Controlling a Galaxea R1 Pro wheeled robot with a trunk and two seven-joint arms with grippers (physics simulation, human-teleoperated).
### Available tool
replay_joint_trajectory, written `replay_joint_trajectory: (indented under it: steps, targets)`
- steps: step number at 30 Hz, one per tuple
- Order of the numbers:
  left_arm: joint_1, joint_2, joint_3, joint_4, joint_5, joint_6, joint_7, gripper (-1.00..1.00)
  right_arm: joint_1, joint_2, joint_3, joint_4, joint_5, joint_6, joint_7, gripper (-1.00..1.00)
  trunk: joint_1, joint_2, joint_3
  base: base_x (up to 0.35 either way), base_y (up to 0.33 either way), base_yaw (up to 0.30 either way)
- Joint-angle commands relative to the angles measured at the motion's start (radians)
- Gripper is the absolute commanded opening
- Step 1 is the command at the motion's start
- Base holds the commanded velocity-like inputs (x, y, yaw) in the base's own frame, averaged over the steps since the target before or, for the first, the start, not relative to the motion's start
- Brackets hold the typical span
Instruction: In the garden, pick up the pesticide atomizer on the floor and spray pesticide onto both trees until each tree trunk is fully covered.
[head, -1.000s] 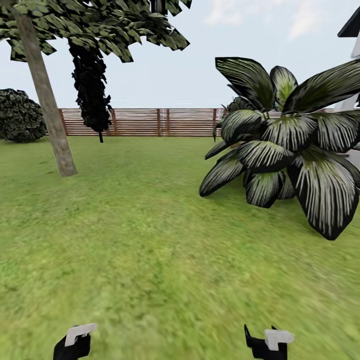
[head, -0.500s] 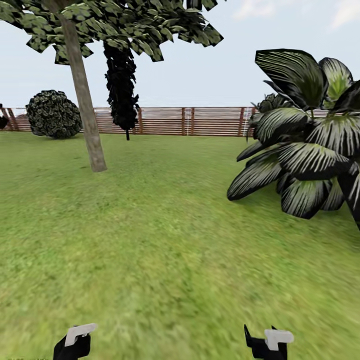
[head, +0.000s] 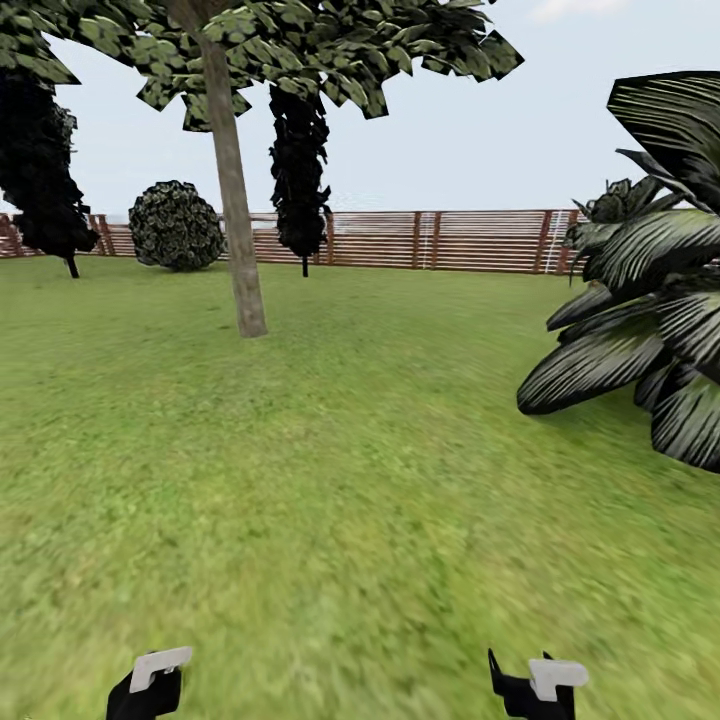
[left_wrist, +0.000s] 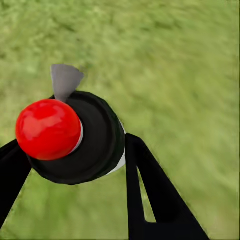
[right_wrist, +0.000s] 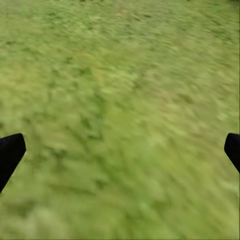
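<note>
My left gripper (left_wrist: 75, 165) is shut on the pesticide atomizer (left_wrist: 97, 137), a black bottle with a red round cap and a grey nozzle, held over grass. In the head view the left gripper (head: 150, 685) and right gripper (head: 535, 685) sit at the lower edge. One tree stands ahead to the left, its thick grey-brown tree trunk (head: 235, 210) rising to a pale green blocky canopy (head: 320, 45). The right gripper (right_wrist: 120, 150) is open, with only lawn between its fingers. No white specks of pesticide can be seen.
The garden lawn (head: 330, 450) stretches to a brown slatted fence (head: 450, 240). Dark narrow conifers (head: 300, 160) (head: 40, 170) and a round bush (head: 177, 225) stand along it. A large plant with striped dark leaves (head: 640, 320) crowds the right side.
The head view has swung left, so tree, fence and striped plant sit further right in the picture; a second conifer has come in at the left. Both grippers look unchanged.
</note>
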Motion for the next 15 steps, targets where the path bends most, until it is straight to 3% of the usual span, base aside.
replay_joint_trajectory:
  steps: [1, 15]
  targets:
    - [-0.001, 0.000, -0.003, 0.001, 0.010, -0.003, -0.001, -1.00, 0.000, 0.000, -0.001, 0.000, 0.000, -0.003, -0.001, 1.00, 0.000, 0.000, -0.002, 0.207, 0.246, 0.279]
    - [-0.001, 0.002, -0.001, 0.001, 0.010, -0.003, -0.001, -1.00, -0.001, 0.000, -0.001, 0.003, 0.000, -0.003, -0.001, 1.00, 0.000, 0.000, -0.010, 0.210, 0.246, 0.279]
